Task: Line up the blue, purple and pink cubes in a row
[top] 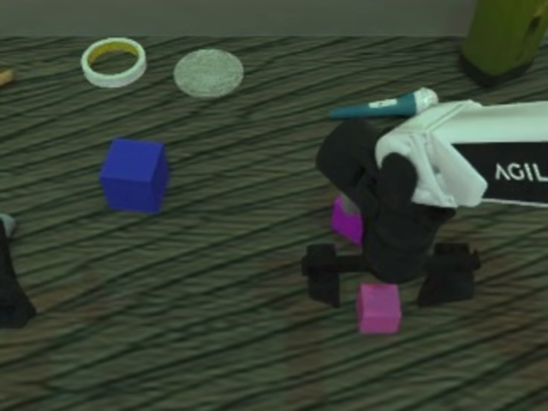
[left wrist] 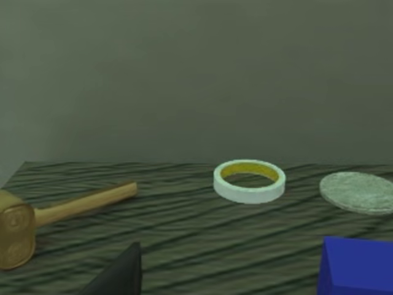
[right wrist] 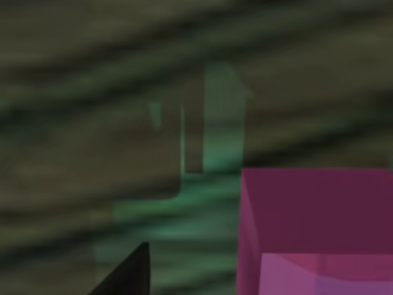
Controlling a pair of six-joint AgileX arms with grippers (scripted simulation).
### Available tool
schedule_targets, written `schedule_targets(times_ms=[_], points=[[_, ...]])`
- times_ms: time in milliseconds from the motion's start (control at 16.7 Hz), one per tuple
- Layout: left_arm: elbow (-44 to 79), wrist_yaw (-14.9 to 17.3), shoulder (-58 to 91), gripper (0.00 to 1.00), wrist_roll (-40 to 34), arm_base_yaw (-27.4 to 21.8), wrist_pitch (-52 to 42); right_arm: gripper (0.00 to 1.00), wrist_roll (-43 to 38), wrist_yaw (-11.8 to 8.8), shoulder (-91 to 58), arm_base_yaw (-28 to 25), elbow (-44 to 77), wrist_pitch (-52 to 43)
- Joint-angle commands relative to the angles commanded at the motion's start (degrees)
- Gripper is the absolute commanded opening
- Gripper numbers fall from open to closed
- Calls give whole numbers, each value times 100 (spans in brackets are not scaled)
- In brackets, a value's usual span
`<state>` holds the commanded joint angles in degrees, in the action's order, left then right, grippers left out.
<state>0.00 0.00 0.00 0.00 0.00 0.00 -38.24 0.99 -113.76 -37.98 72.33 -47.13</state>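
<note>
Dark wavy-grained bench (top: 257, 342) ran up to a plain grey wall at the back. Right claw (top: 390, 274) hung over the right half, fingers spread wide, one each side of the pink cube (top: 379, 307), not touching it. Purple cube (top: 347, 220) sat just behind, mostly hidden under the right arm (top: 479, 163). Right wrist view showed the pink cube close up, one dark fingertip (right wrist: 126, 275) well apart from it. Blue cube (top: 134, 175) sat alone on the left half, well apart from the other two. Left claw (top: 10, 291) was parked at the left edge; cannot tell its finger state. Tape ring (top: 113, 62) and grey disc (top: 208, 73) lay along the back, teal pen (top: 381, 106) by the right arm, green object (top: 505, 34) at back right. Wooden mallet (left wrist: 43, 218) showed in the left wrist view.
</note>
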Motion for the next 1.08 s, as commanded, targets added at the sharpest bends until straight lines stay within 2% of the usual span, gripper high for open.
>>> schedule_targets(times_ms=[240, 600, 900, 1080], points=[[0, 0, 0, 100, 0, 0, 0, 100, 2, -1, 87, -17, 175, -236], [0, 0, 0, 100, 0, 0, 0, 100, -3, -5, 537, -53, 869, -1423], [0, 0, 0, 100, 0, 0, 0, 100, 11, -3, 539, -24, 902, -1459], [0, 0, 0, 100, 0, 0, 0, 100, 391, -5, 311, 16, 1232, -1576]])
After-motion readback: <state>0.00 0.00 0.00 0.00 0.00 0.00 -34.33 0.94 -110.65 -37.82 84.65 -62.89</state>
